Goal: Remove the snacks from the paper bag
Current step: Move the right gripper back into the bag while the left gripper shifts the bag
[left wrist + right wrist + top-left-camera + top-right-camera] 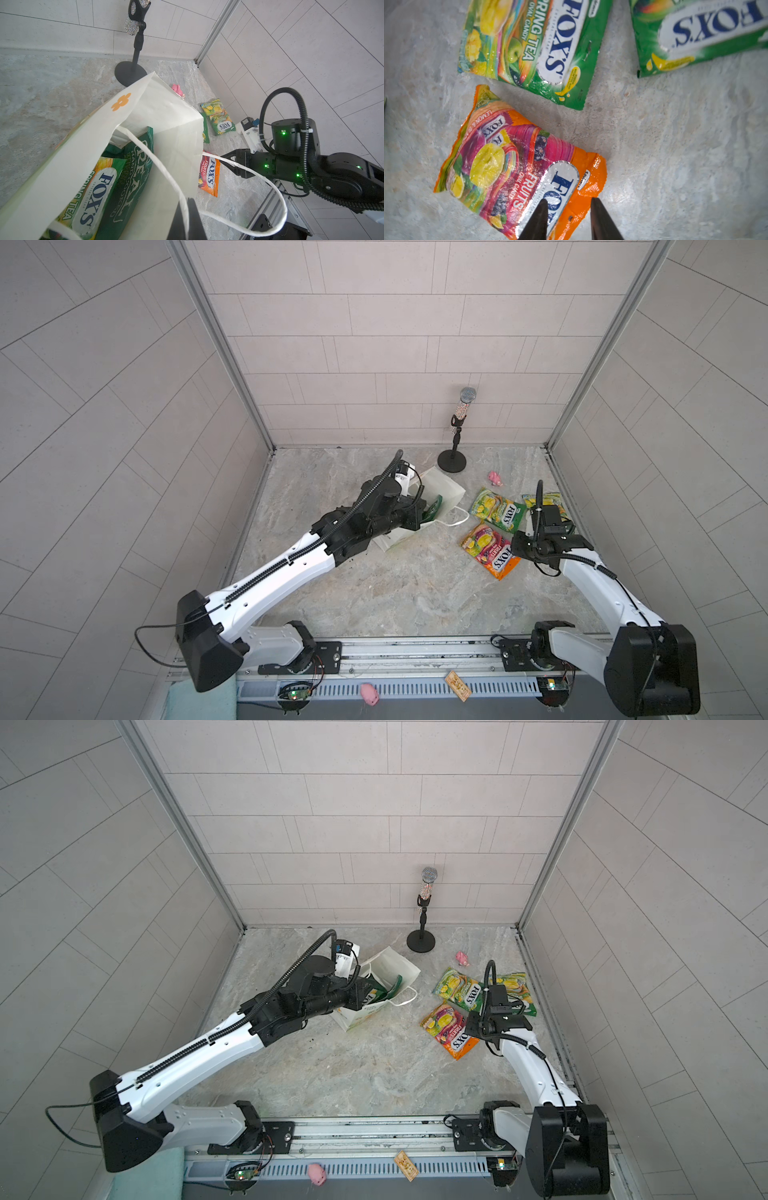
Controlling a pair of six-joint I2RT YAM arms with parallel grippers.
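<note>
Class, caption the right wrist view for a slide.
Open right gripper over the orange packet, two green packets lying beside it.

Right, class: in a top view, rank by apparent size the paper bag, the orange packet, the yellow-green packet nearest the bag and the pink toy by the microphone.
Largest: paper bag, partly hidden.
Next: orange packet and yellow-green packet, alike, unranked.
Smallest: pink toy.
</note>
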